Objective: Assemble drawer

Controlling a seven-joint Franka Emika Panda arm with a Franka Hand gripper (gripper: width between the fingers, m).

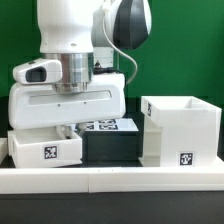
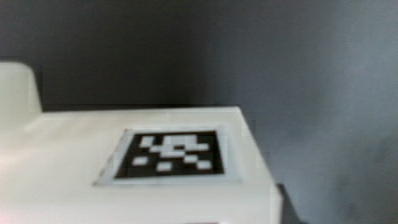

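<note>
A shallow white drawer tray (image 1: 47,148) with a square tag on its front lies at the exterior view's left on the black table. My gripper (image 1: 63,128) hangs right over it, its wide white hand just above the tray's top. The fingertips most likely grip it. The wrist view shows a white tagged face of the tray (image 2: 173,153) very close and blurred. The large open cube-like casing (image 1: 183,128) stands at the exterior view's right, apart from the gripper. A second tray does not show.
The marker board (image 1: 108,125) lies flat on the table between tray and casing. A long low white border wall (image 1: 120,180) runs along the front. A green wall stands behind. Another white piece (image 2: 15,92) shows at the wrist view's edge.
</note>
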